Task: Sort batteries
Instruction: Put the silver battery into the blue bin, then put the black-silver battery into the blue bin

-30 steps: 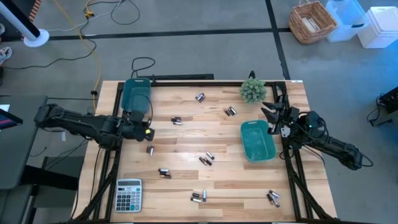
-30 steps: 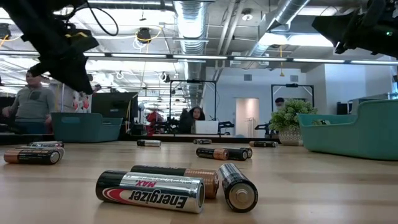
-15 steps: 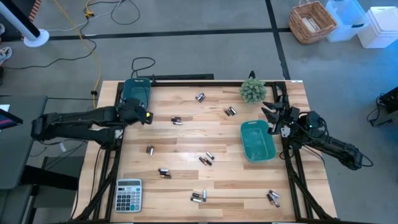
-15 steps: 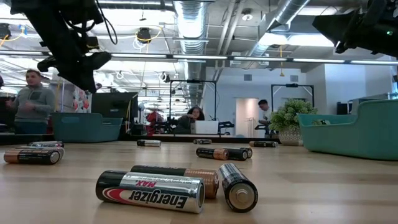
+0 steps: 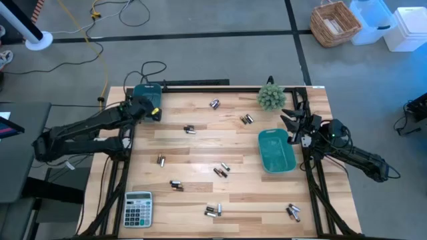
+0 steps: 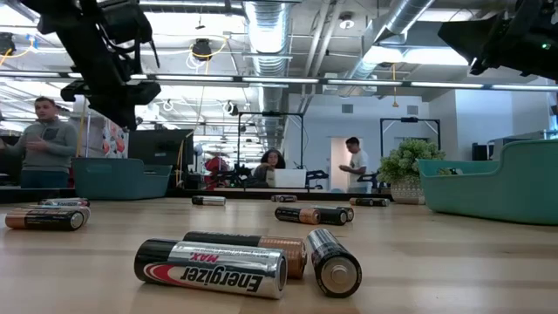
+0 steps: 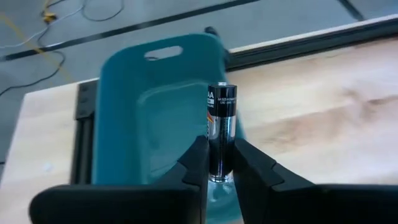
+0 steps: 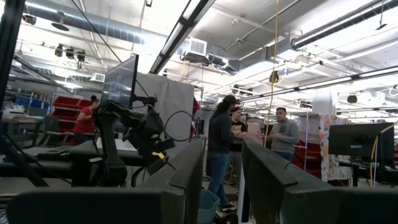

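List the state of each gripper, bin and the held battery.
Left gripper: shut on AA battery, over left bin.
AA battery: upright between the fingers.
Left bin: looks empty where visible.
Right gripper: open, raised beside right bin.
Right bin: contents unclear.

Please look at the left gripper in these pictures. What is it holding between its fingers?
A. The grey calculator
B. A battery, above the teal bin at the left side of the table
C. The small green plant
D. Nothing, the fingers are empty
B: in the left wrist view the left gripper is shut on a battery standing upright between its fingers, with the left teal bin right behind and below it.
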Robot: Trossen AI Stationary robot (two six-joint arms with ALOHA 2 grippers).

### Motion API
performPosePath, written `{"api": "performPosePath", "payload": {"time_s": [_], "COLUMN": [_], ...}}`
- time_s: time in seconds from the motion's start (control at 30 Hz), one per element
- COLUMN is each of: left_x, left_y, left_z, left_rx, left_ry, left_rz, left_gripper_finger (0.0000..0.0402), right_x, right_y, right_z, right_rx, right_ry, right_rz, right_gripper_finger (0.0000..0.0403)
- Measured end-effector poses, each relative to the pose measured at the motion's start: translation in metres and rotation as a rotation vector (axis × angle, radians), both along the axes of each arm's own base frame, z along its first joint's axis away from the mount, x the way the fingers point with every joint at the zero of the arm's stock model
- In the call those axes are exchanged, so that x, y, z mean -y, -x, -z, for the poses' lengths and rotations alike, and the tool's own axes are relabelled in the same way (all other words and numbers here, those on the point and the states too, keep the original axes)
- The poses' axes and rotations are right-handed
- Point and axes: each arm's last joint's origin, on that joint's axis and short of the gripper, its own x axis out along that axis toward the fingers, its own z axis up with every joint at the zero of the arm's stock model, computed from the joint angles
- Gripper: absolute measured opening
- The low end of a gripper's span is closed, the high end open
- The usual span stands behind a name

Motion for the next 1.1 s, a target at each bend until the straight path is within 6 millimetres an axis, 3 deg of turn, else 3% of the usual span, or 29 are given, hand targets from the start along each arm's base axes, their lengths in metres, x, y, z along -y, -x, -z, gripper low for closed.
{"api": "performPosePath", "payload": {"time_s": [0.27,0.63,0.8,1.1], "left_x": [-0.015,-0.017,-0.008,0.031], "left_y": [0.011,0.012,0.002,-0.01], "left_z": [0.0,0.0,-0.006,-0.013], "left_rx": [-0.008,0.003,0.044,0.146], "left_ry": [0.016,0.04,0.028,0.126], "left_rz": [-0.078,-0.048,0.111,0.518], "left_gripper_finger": [0.0084,0.0089,0.009,0.009], "right_x": [0.0,0.0,0.0,0.0], "right_y": [0.0,0.0,0.0,0.0], "right_z": [0.0,0.0,0.0,0.0], "right_rx": [0.0,-0.001,-0.001,-0.001], "right_ry": [0.0,0.001,0.001,0.002], "right_rz": [0.0,0.0,0.001,0.001], "right_gripper_finger": [0.0128,0.0128,0.0128,0.0128]}}
